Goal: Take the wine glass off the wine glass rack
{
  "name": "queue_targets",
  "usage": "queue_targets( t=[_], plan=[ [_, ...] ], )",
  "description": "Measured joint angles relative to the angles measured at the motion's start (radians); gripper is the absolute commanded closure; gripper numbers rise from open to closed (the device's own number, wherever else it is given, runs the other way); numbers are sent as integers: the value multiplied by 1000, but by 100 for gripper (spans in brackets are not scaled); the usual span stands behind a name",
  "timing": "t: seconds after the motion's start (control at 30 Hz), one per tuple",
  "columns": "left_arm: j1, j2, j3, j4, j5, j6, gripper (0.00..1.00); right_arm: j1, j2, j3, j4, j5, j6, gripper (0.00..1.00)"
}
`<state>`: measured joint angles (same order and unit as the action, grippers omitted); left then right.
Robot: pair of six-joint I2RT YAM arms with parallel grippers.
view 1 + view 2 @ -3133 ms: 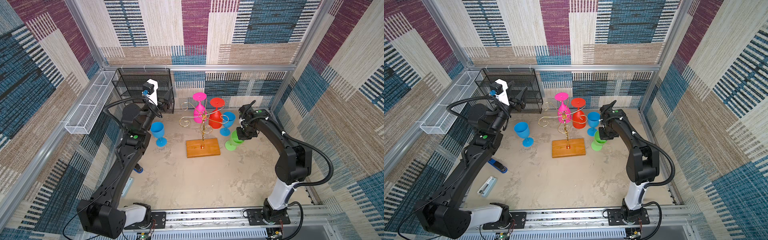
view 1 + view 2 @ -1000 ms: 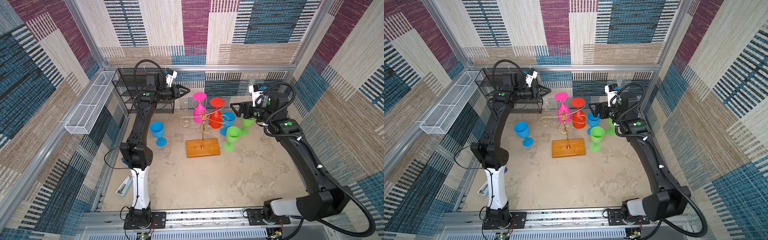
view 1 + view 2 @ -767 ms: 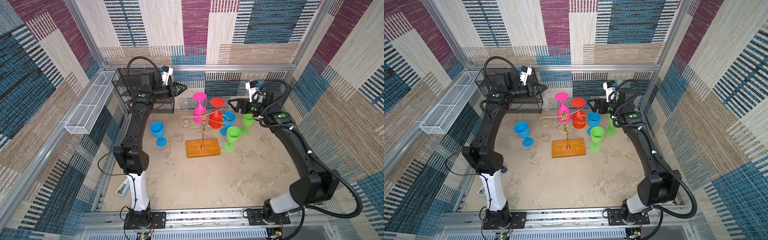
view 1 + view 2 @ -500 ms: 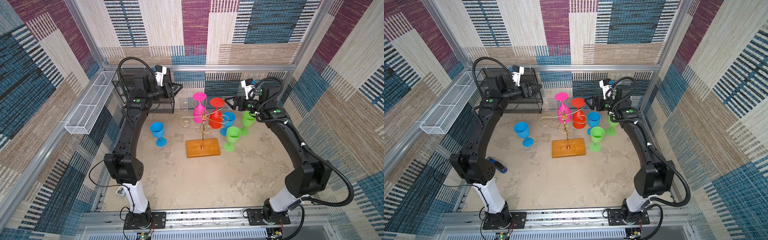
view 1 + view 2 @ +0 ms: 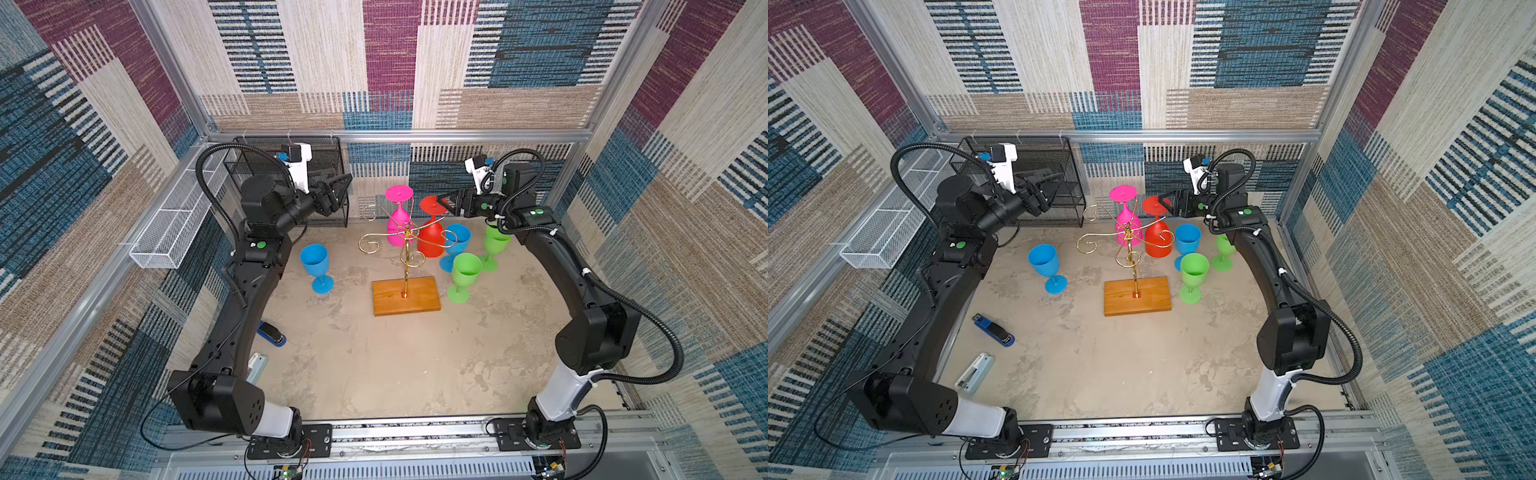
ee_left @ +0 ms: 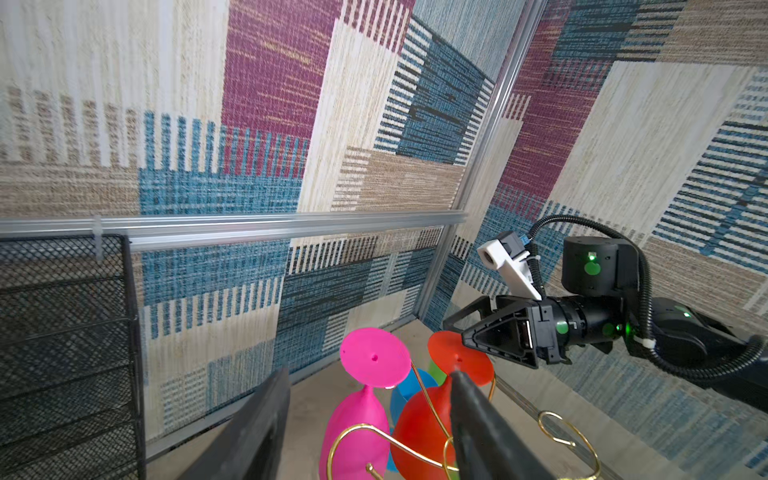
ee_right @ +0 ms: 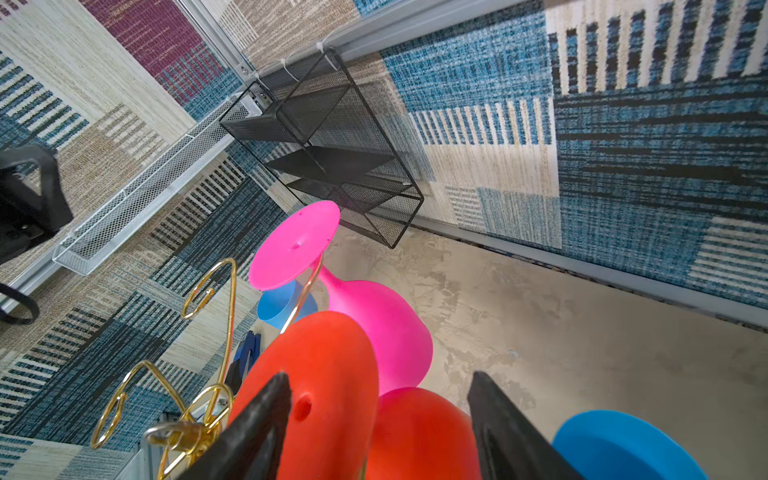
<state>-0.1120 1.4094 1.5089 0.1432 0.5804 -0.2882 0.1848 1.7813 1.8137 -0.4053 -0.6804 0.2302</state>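
The wine glass rack (image 5: 406, 270) stands upright on its wooden base near the middle of the bench (image 5: 374, 374), somewhat closer to the rear edge. Two glasses hang on it upside down, side by side on the rear arms: the pink wine glass (image 5: 397, 226) and the red wine glass (image 5: 430, 245).

The right gripper (image 5: 444, 204) is level with the foot of the red wine glass. Its jaws stand apart on either side of that foot, with a clear gap at one finger (image 7: 503, 436). Contact at the other finger cannot be determined.

The left gripper (image 5: 341, 187) is raised near the rear left corner, in front of the black mesh shelf unit (image 5: 324, 156). Its jaws are spread and empty.
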Motion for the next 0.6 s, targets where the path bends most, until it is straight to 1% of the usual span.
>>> queue_targets(
  t=[0.23, 0.3, 0.6],
  plan=[
    [-1, -86, -42, 36, -63, 34, 35, 3, 10, 5, -17, 0, 0, 43],
    [-1, -104, -60, 44, -79, 35, 35, 3, 10, 5, -18, 0, 1, 47],
    [-1, -129, -79, 49, -106, 37, 35, 3, 10, 6, -12, 5, 16, 61]
  ],
)
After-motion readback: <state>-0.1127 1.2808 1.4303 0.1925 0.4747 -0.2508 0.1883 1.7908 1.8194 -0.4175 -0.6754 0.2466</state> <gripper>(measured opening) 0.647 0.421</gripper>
